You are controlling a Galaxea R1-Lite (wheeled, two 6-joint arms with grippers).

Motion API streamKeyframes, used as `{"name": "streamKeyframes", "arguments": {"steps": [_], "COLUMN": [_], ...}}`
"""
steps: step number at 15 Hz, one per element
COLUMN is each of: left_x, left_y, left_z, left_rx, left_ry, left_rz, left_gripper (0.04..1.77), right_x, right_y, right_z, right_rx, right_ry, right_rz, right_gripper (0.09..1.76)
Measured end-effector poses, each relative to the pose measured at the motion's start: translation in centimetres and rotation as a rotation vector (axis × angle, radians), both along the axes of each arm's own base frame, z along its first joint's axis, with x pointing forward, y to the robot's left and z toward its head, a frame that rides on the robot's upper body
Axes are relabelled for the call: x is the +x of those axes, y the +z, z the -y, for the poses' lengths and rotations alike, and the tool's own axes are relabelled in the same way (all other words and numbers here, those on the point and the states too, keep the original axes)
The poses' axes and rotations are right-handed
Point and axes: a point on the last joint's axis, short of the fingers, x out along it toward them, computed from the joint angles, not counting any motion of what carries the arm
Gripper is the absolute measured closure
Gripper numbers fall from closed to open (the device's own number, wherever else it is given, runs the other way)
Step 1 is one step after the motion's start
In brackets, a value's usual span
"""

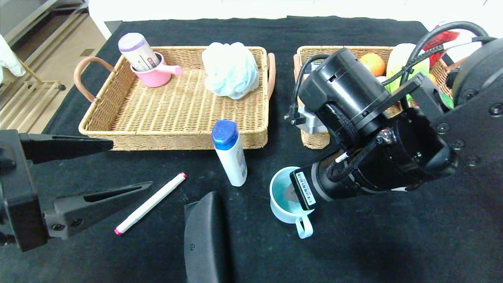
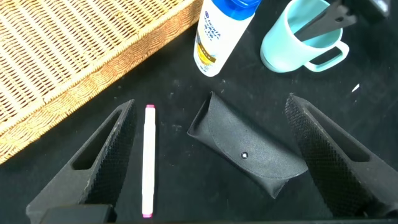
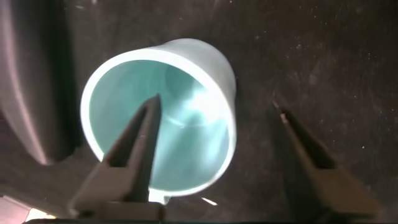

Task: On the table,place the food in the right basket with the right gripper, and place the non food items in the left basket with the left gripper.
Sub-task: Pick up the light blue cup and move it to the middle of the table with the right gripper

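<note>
**A:** What does the head view show at centre right?

**B:** The right gripper [image 3: 214,155] stands over the pale teal plastic mug [image 1: 286,196] on the black desk [image 1: 393,243] — jaws spread, one finger inside the rim, the other outside, gripping nothing. The mug sits upright, handle toward the lower edge of the frame.

**A:** And at lower left?

**B:** The left gripper [image 1: 94,173], jaws wide and empty, hovering above the white marker with pink ends [image 1: 151,203] and the black leather-like glasses case [image 2: 249,149]. The white bottle with blue cap [image 1: 231,152] stands just in front of the left wicker basket [image 1: 177,137], at upper left, which holds a pink cup, a tube and a blue bath pouf.

**A:** How should the step be done well?

**B:** A mug is non-food, so the right gripper should probably lift clear without tipping it. The right wicker basket [image 1: 314,139], upper right, already holds fruit. The left gripper would then close squarely across the marker's shaft — low enough not to roll it.
</note>
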Motion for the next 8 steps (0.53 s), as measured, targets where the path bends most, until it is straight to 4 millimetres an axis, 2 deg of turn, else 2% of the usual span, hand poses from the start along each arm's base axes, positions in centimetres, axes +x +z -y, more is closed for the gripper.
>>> {"name": "streamKeyframes", "arguments": {"steps": [4,8], "left_x": [0.0,-0.1], "left_y": [0.0,0.0], "left_z": [0.0,0.0], "left_rx": [-0.001,-0.001], "left_ry": [0.0,0.001], "left_rz": [0.001,0.002], "left_gripper": [0.09,0.09], "right_x": [-0.9,-2.4], "right_y": [1.3,3.7], "right_z": [0.7,2.6], "right_rx": [0.011,0.021], "right_ry": [0.032,0.088], "right_rz": [0.034,0.108], "right_gripper": [0.41,0.31]}}
